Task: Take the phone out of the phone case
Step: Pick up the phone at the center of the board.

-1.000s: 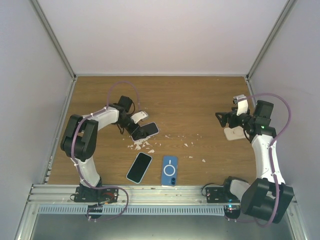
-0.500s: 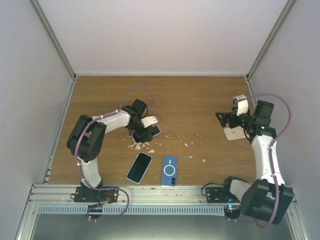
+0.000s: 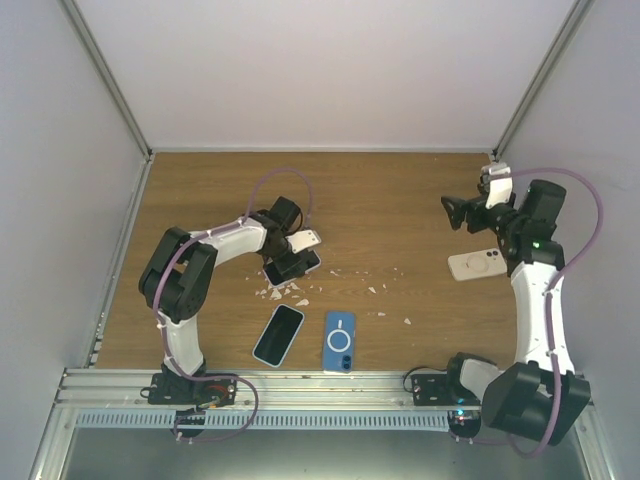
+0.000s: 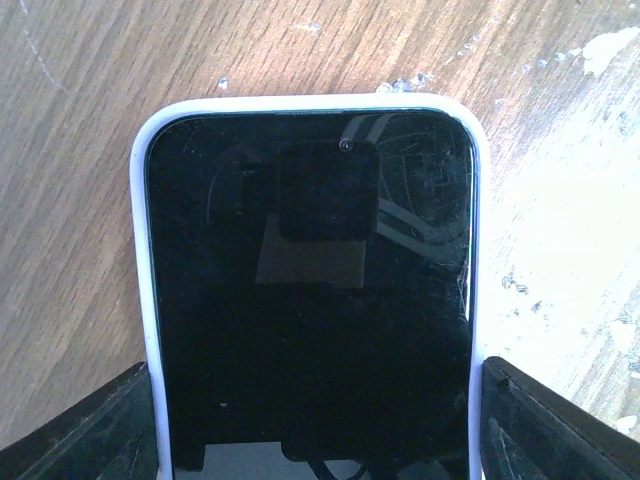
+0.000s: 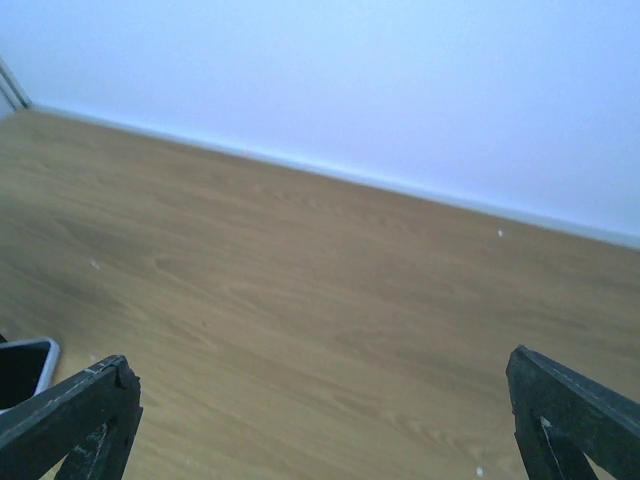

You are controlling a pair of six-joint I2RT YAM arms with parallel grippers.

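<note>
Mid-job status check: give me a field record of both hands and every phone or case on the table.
left hand: low over the white-cased phone, fingers flanking its long edges; grip unconfirmed
right hand: raised, open, holding nothing
task state: phone not yet out of its case
cream-backed device: flat, back up, near the right hand
black-screened phone: flat, screen up
blue-backed device: flat, beside it, apart
white flakes: scattered mid-table
</note>
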